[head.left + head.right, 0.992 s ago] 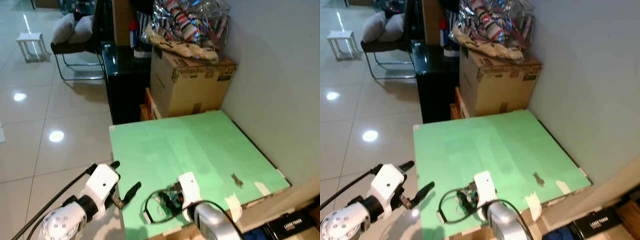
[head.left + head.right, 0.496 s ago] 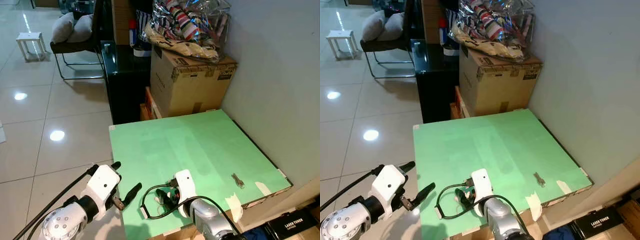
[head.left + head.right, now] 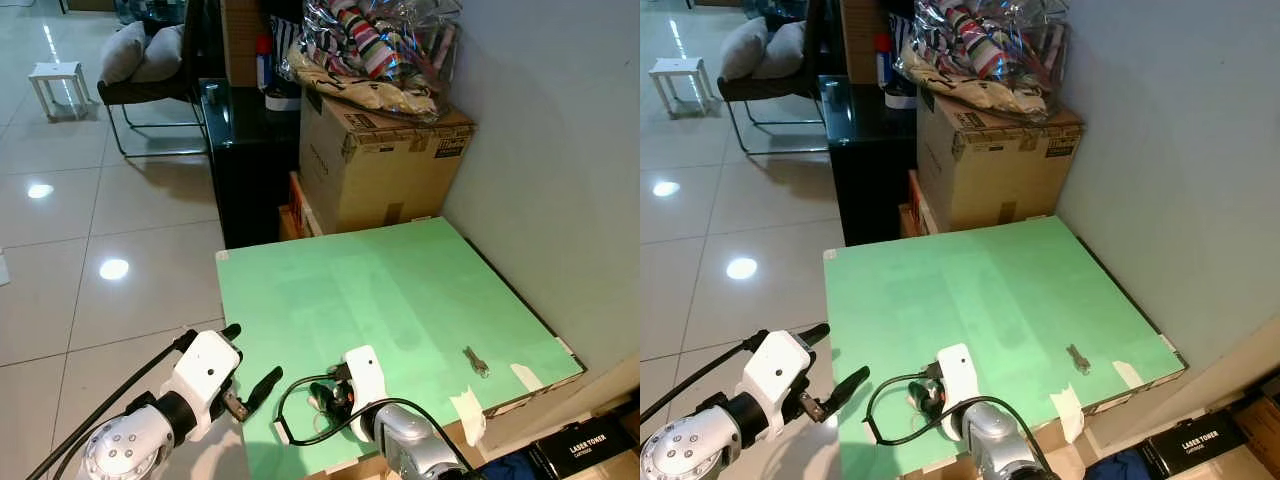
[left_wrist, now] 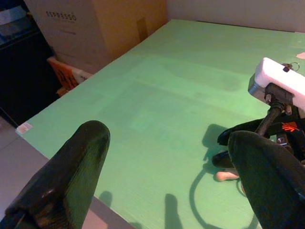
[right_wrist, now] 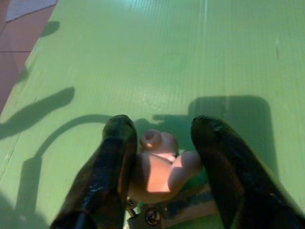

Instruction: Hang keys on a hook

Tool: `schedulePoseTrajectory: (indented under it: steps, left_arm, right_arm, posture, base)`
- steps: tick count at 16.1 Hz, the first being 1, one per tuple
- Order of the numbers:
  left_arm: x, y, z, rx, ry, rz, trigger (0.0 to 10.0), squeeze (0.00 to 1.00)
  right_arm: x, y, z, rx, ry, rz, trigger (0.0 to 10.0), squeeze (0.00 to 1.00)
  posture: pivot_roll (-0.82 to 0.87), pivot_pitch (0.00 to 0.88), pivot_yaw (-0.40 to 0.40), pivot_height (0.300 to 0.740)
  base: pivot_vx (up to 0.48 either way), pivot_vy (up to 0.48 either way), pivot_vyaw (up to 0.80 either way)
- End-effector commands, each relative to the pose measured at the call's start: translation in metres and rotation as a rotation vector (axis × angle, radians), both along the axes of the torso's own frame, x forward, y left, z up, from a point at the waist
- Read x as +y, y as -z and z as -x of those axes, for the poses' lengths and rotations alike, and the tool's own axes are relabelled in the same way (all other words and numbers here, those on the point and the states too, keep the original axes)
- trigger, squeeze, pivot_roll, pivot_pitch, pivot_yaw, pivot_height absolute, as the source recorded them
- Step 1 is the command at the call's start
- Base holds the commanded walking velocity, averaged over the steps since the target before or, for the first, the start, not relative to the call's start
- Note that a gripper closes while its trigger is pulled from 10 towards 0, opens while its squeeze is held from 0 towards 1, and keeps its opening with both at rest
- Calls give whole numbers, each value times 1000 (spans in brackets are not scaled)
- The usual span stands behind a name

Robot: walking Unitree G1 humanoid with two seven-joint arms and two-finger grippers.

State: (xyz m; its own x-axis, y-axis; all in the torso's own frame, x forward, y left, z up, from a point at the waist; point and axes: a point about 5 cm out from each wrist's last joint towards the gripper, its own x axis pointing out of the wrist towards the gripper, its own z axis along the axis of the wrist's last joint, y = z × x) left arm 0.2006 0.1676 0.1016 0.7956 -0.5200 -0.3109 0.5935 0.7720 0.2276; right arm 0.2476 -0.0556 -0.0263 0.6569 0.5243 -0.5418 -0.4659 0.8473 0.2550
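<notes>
The keys lie near the front edge of the green board (image 3: 400, 290), on a pink charm (image 5: 157, 167) with a metal ring (image 5: 152, 215). My right gripper (image 5: 162, 126) reaches low over the board, and its two black fingers are open over the charm. From the head this gripper (image 3: 326, 394) shows below its white wrist box, with the keys (image 3: 318, 401) at its tips. My left gripper (image 3: 252, 354) hovers open just off the board's front left edge, empty. From the left wrist, the charm (image 4: 226, 175) rests on the board under the right gripper.
A small dark metal piece (image 3: 474, 361) and strips of tape (image 3: 466, 405) lie at the board's right front. A cardboard box (image 3: 380, 165) and a black cabinet (image 3: 250, 170) stand behind the board, with a wall on the right. A black cable loop (image 3: 285, 415) trails from my right wrist.
My right gripper has slid a little to the left along the board's front, with its cable loop following. The left arm has stayed where it was.
</notes>
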Motion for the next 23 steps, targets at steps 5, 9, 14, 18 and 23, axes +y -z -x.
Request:
schedulePoseTrajectory:
  steps: [5,9,14,18,23]
  left_arm:
    - [-4,-1,-1,-8,25,-7,10000,0]
    - [-5,-1,-4,-15,23,-8,10000,0]
    - [-11,-2,-18,-48,29,5,10000,0]
    - [-12,-2,-20,-52,42,1,10000,0]
    - [-9,-1,-17,-48,40,-5,10000,0]
  right_arm:
    - [-3,-5,-9,35,93,-96,0,0]
    - [-8,-30,-32,-99,137,-138,0,0]
    - [-24,-72,-62,-291,170,-150,0,0]
    - [-24,-45,-32,-133,73,-133,10000,1000]
    - [-30,-26,0,-39,-1,-113,10000,1000]
  posture:
    - [55,56,-54,740]
    - [51,41,-58,740]
    - [23,0,-65,740]
    - [22,0,-60,740]
    - [27,3,-54,740]
  base:
    - [0,0,0]
    - [0,0,0]
    - [0,0,0]
    - [0,0,0]
    - [0,0,0]
